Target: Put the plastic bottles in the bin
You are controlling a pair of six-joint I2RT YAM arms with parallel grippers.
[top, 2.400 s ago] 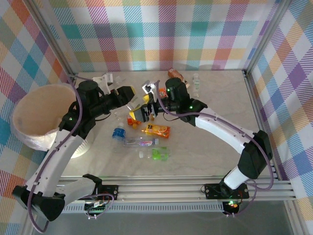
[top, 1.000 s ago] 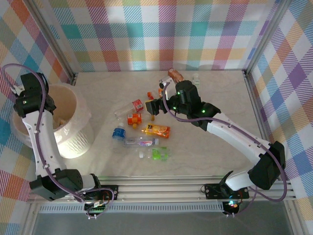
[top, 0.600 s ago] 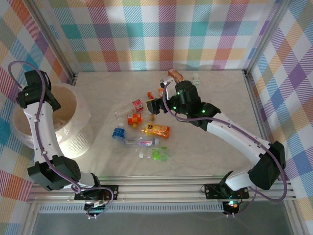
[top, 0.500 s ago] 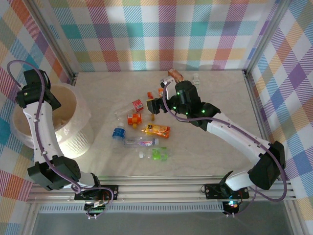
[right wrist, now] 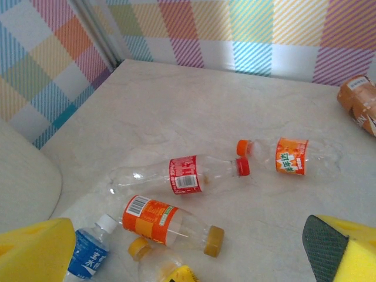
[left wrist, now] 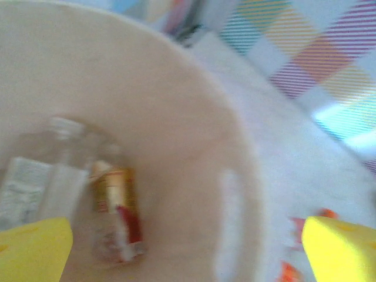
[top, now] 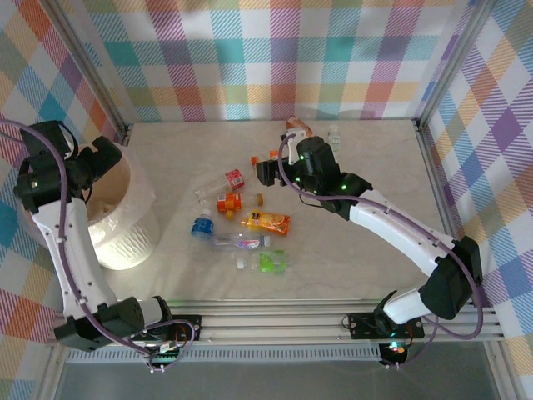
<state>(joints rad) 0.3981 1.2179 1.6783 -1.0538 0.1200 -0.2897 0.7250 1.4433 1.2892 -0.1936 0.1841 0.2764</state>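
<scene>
My left gripper (top: 107, 158) hangs open over the white ribbed bin (top: 125, 242) at the table's left, with nothing between its yellow fingers (left wrist: 35, 249). Down inside the bin (left wrist: 194, 117) lie a gold-and-red labelled bottle (left wrist: 114, 205) and a clear bottle (left wrist: 53, 158). My right gripper (top: 265, 172) is open above the bottles scattered mid-table. Under it lie a red-labelled bottle (right wrist: 185, 174), an orange-labelled one (right wrist: 155, 218) and another orange-labelled one (right wrist: 288, 155). A blue-labelled bottle (right wrist: 88, 252) lies by the left fingertip.
More bottles lie nearer the front: a yellow-orange one (top: 266, 222), a clear one (top: 239, 241) and a green one (top: 271, 262). A brown bottle (top: 296, 127) and a small clear one (top: 334, 135) rest by the back wall. Checked walls enclose the table.
My left gripper went from half open to fully open above the bin, and its arm swung so the wrist points over the rim. The right arm edged slightly toward the back.
</scene>
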